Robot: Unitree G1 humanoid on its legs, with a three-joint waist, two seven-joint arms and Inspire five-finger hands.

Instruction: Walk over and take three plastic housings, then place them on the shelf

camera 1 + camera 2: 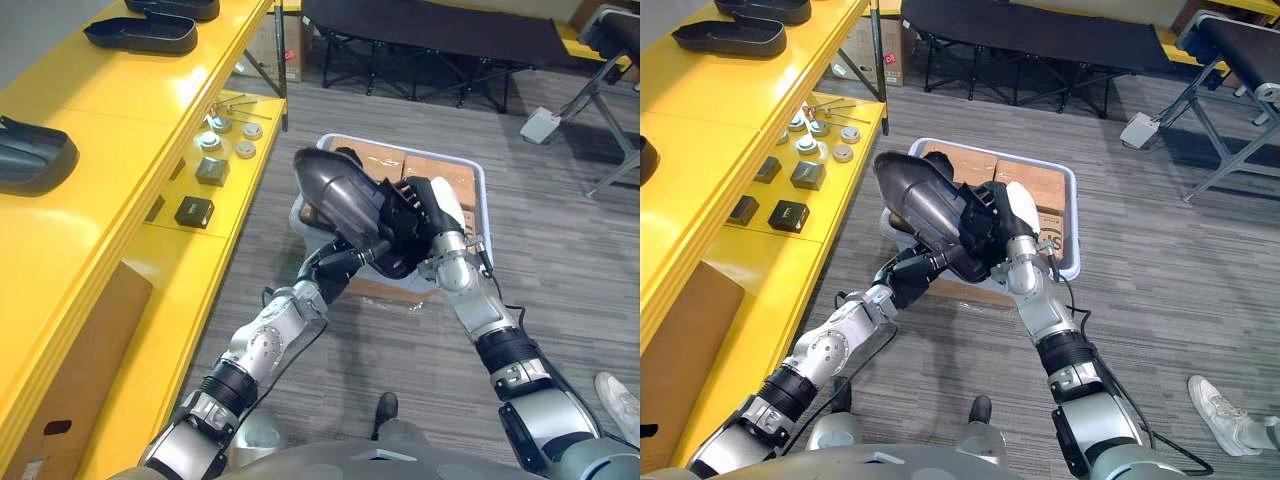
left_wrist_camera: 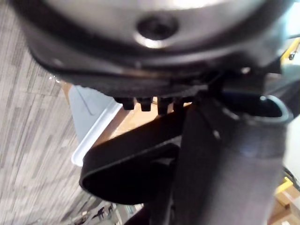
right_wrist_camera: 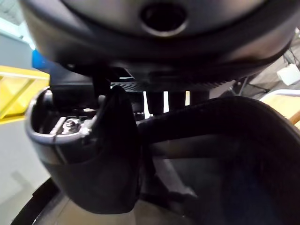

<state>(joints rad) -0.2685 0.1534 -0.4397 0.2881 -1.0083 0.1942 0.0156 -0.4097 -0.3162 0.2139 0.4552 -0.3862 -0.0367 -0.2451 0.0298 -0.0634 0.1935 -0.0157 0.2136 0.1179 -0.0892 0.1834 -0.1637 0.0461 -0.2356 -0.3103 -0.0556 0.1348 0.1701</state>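
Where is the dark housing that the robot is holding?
Mid-picture in the eye views: the housing is gripped by the right robot hand, with the left robot hand open at it, above the white bin, right of the yellow shelf.

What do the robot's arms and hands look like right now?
The left arm and right arm are silver-grey jointed segments with black bands. The left hand and right hand are dark; the right thumb bears a white cover.
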